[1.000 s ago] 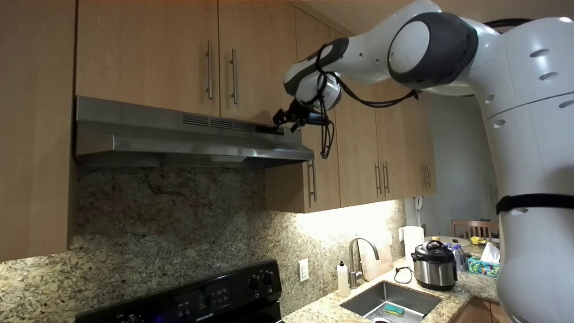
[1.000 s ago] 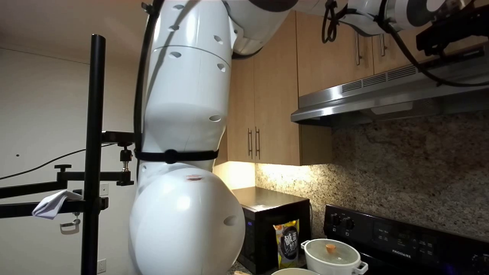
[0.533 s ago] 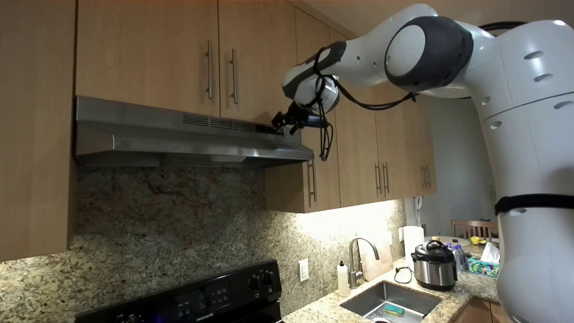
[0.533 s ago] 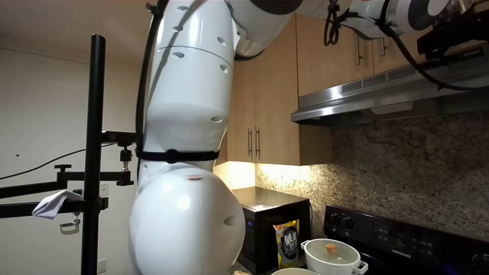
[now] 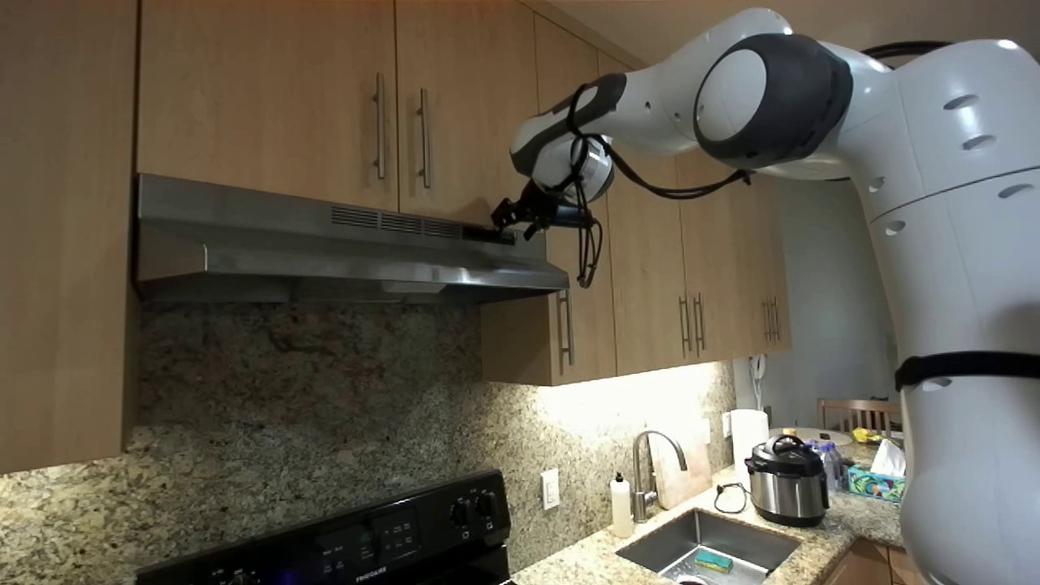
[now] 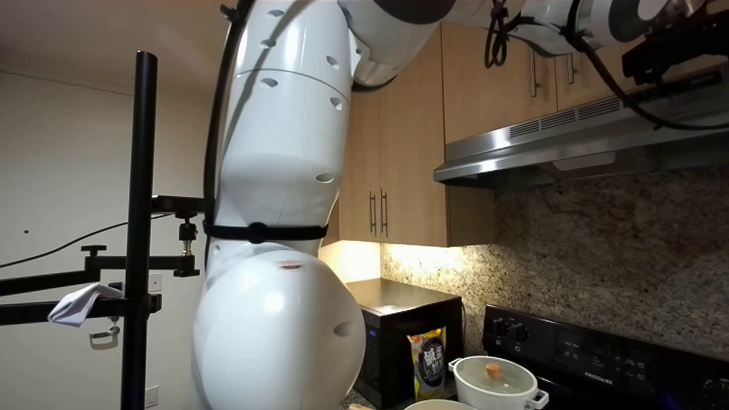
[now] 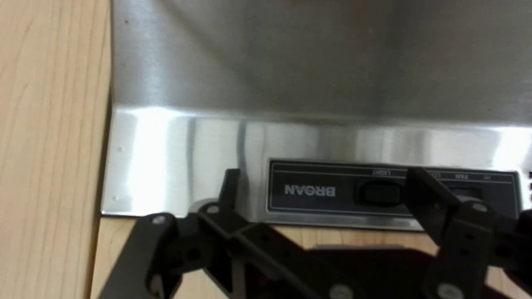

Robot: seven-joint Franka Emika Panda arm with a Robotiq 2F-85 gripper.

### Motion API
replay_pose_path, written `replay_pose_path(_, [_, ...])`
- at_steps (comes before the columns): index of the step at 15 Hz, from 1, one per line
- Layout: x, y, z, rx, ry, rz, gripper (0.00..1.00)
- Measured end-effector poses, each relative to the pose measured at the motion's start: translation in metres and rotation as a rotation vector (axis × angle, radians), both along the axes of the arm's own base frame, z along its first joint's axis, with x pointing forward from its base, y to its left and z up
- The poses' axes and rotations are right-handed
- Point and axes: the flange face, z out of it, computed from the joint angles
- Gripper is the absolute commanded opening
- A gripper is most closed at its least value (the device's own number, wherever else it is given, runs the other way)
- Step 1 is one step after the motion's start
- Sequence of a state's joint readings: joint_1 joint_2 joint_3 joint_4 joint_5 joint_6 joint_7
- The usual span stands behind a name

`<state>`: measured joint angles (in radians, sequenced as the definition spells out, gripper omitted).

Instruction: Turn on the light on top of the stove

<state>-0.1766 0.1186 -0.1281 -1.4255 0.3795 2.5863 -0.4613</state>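
While the range hood [image 5: 349,260] stretches lengthwise beneath the wooden cabinets [image 5: 268,97] and above the stove [image 5: 390,536], its light [image 6: 585,162], a pale panel that looks unlit, faces downward from the underside, its long axis along the hood's. The black control strip [image 7: 309,202] follows the same line on the hood's upper front; in the wrist view its light switch [image 7: 381,193] sits beside upside-down lettering. From its upright lower links the white arm [image 5: 666,106] arches over, the forearm sloping down toward the hood's right-hand end in an exterior view, the wrist bent so that the gripper [image 7: 324,178] faces the strip. Its fingers [image 7: 230,187] stand wide apart with nothing held, one overlapping the strip between light switch and fan switch [image 7: 465,192]; whether it touches, I cannot tell.
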Motion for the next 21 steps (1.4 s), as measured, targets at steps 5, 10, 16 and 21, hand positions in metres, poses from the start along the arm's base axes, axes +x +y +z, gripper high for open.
replay_pose_path(5, [0.0040, -0.0012, 0.0033, -0.007, -0.009, -0.002, 1.00])
replay_pose_path(10, [0.0087, -0.0036, 0.0058, -0.013, -0.017, -0.005, 1.00])
replay_pose_path(16, [0.0096, -0.0037, 0.0060, -0.014, -0.016, -0.004, 1.00])
replay_pose_path(21, [0.0097, -0.0037, 0.0057, -0.013, -0.015, -0.004, 1.00])
